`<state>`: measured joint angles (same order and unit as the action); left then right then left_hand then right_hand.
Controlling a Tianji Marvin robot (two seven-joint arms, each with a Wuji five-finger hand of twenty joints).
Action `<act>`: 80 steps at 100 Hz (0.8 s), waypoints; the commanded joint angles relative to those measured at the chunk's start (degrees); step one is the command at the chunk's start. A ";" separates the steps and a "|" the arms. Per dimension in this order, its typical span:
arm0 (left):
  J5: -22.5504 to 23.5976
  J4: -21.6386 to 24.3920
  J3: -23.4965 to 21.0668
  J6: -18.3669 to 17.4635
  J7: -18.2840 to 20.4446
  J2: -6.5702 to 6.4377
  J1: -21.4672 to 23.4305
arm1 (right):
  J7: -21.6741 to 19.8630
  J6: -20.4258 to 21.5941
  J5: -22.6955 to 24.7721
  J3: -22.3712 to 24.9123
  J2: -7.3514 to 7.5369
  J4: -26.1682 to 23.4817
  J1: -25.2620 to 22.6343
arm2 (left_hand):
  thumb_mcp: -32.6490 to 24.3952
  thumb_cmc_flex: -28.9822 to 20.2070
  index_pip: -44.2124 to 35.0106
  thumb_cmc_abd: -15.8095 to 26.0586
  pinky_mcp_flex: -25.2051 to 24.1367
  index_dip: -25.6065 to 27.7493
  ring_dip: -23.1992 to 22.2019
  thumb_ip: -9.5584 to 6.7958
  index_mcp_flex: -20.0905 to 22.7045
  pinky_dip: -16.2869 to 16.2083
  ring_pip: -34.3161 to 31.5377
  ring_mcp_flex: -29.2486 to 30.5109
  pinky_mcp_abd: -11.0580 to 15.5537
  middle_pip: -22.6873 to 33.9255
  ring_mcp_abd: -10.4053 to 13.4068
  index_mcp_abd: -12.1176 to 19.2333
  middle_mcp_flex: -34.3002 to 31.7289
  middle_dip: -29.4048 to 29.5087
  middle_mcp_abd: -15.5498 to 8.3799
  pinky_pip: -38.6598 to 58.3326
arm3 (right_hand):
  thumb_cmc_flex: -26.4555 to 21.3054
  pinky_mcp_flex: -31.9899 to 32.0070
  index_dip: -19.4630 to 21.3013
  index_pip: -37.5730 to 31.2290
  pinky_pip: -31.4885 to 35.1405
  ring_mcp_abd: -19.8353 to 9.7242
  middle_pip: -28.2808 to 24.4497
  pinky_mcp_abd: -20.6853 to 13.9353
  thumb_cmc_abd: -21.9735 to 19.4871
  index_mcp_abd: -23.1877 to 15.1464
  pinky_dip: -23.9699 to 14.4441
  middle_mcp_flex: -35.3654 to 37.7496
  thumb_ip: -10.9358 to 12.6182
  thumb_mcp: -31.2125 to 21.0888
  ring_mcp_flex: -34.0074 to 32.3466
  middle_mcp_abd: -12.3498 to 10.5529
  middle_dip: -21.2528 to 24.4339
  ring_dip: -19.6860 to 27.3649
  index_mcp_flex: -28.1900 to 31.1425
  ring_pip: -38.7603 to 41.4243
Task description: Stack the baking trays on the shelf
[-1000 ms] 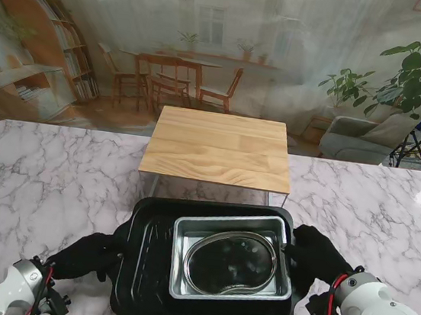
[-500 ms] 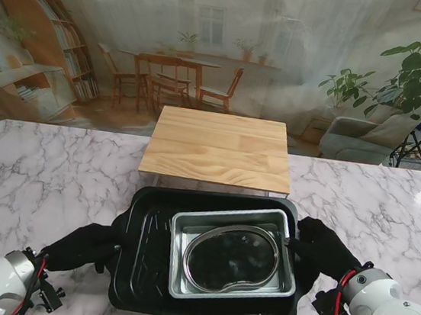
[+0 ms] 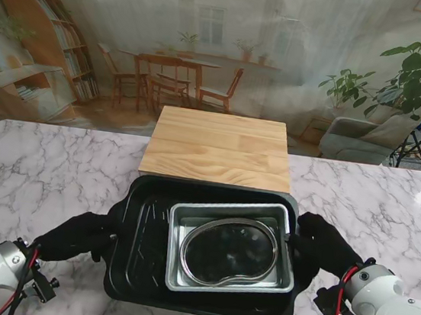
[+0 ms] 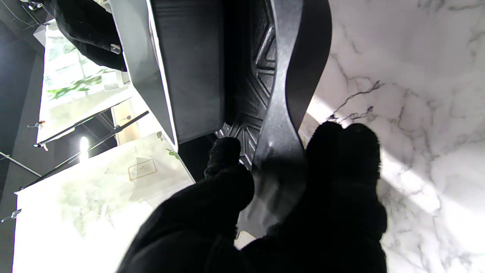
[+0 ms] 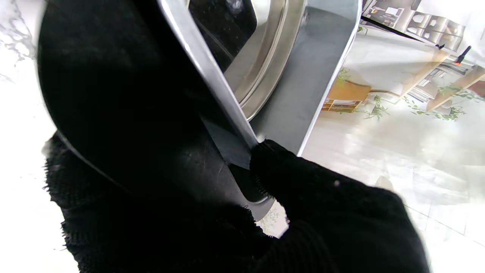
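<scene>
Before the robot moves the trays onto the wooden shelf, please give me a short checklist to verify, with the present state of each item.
1. Left robot hand grips the black tray rim: ok; in the left wrist view the thumb sits inside the rim and the fingers outside.
2. Right robot hand grips the opposite rim: ok.
3. Silver tray sits nested inside the black tray: ok.
4. Oval dish rests inside the silver tray: ok.
5. Wooden shelf top is free of things: ok.
6. Black tray is high enough to pass over the shelf edge: cannot tell; its far rim overlaps the shelf's near edge in the stand view.
</scene>
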<state>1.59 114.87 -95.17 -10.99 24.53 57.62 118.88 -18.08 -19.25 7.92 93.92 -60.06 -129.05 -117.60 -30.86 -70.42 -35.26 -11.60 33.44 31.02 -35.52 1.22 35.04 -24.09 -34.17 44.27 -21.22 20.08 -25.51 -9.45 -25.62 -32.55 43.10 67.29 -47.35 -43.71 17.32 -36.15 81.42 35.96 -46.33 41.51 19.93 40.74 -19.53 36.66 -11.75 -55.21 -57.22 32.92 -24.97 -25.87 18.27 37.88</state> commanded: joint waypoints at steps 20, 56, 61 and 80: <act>-3.24 13.11 3.83 -5.47 5.20 0.99 -2.39 | -5.78 4.25 -3.36 -5.20 -0.53 -6.29 0.86 | -2.63 -1.58 0.55 -0.70 3.50 -0.13 -0.92 0.23 1.59 0.50 -1.62 3.55 11.98 4.71 7.08 1.38 -24.01 1.23 -35.84 1.24 | -2.93 -2.51 -0.19 -8.59 -0.80 -21.34 -1.01 -20.94 0.32 -30.40 1.18 2.36 1.48 -3.63 -5.56 -14.33 0.58 -0.33 10.97 2.83; -2.46 11.41 6.41 -3.05 3.97 1.31 -7.87 | -6.18 0.51 -5.33 -6.44 -0.53 -5.43 6.67 | -2.54 -1.51 0.47 -0.67 3.82 0.03 -1.06 0.18 1.76 0.65 -1.68 3.82 12.15 4.75 7.17 1.55 -24.19 1.17 -36.00 1.48 | -3.05 -2.56 0.00 -8.53 -0.77 -21.42 -0.98 -20.87 0.62 -30.61 1.33 2.47 1.38 -3.96 -5.59 -14.55 0.58 -0.34 11.24 2.77; -2.43 11.17 6.81 -2.78 3.72 1.37 -8.43 | -6.25 0.19 -5.42 -6.76 -0.51 -5.07 7.69 | -2.50 -1.52 0.50 -0.61 3.75 0.04 -1.08 0.17 1.66 0.67 -1.67 3.82 12.23 4.71 7.17 1.61 -24.12 1.17 -36.02 1.47 | -3.05 -2.59 0.04 -8.55 -0.75 -21.57 -0.99 -20.90 0.65 -30.67 1.34 2.53 1.35 -4.01 -5.64 -14.57 0.58 -0.36 11.24 2.78; -1.30 9.79 8.13 -2.11 2.27 1.67 -10.53 | -5.92 -1.20 -5.76 -8.13 -0.62 -3.38 11.00 | -2.36 -1.54 0.44 -0.53 3.85 0.12 -1.15 0.14 1.67 0.73 -1.60 3.82 12.29 4.71 7.42 1.67 -24.16 1.13 -36.20 1.57 | -3.11 -2.33 0.16 -8.58 -0.83 -21.61 -0.91 -21.25 0.82 -30.86 1.40 2.49 1.24 -4.22 -5.53 -14.77 0.58 -0.37 11.31 2.70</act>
<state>1.12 117.05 -93.73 -10.32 21.43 57.90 108.96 -19.70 -24.15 6.07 91.88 -58.92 -124.21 -108.39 -30.86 -70.42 -35.14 -11.60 34.63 31.02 -35.99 1.22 35.04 -24.06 -34.13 45.62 -21.03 20.10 -24.92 -9.45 -25.62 -31.94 43.10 67.31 -44.33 -43.75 17.40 -36.14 81.43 36.01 -46.33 41.51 19.90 42.06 -18.87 37.42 -13.13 -54.78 -57.10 34.01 -24.91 -25.87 17.84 37.88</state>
